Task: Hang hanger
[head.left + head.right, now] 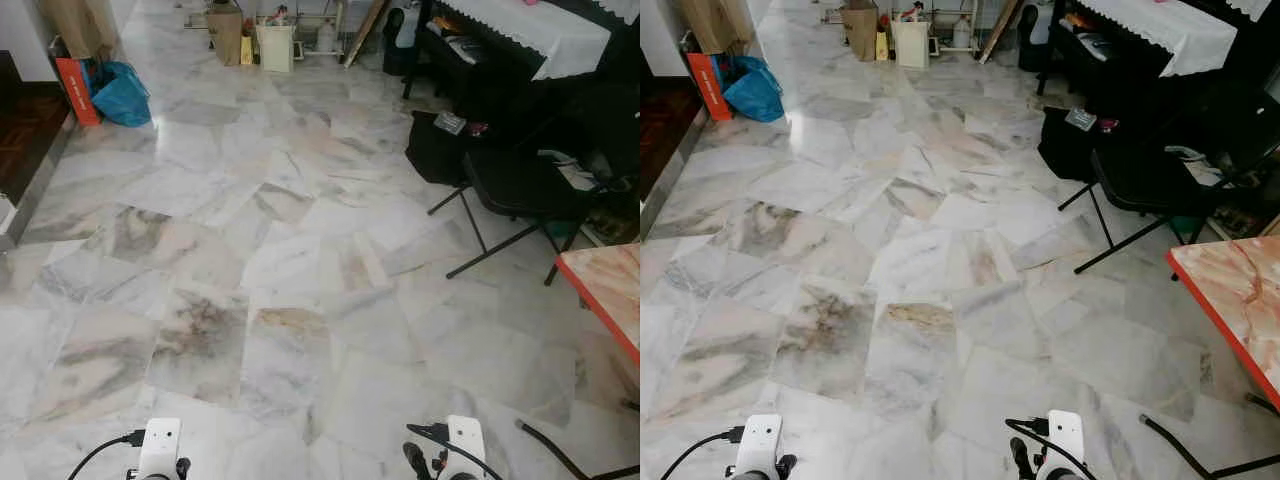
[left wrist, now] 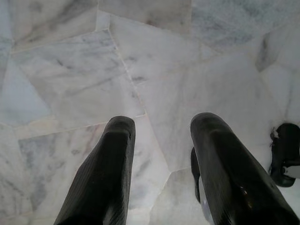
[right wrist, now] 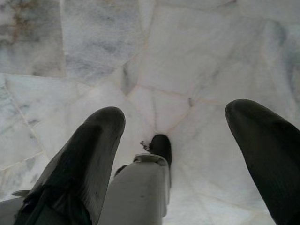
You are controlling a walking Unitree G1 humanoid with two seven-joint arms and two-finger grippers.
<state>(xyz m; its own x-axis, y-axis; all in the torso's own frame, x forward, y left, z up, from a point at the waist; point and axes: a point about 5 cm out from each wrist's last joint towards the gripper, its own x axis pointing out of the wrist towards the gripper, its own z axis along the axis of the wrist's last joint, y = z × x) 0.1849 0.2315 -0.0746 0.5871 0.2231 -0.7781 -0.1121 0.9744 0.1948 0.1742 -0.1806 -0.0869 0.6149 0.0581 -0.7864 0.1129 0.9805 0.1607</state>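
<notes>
A lived-in room of a home, floored in marble.

You were looking across a wide floor [image 1: 260, 270] of irregular white and grey marble slabs. A black folding chair [image 1: 520, 190] stood beside a dark piece of furniture under a white lace-edged cloth [image 1: 530, 30]. At the far wall sat a cardboard box [image 1: 226, 30], a blue plastic bag [image 1: 122, 95] and other household clutter, and an orange-edged counter [image 1: 605, 285] came in at your right.

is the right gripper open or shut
Open: in its wrist view the right gripper has its two black fingers wide apart over bare marble floor, holding nothing.
</notes>
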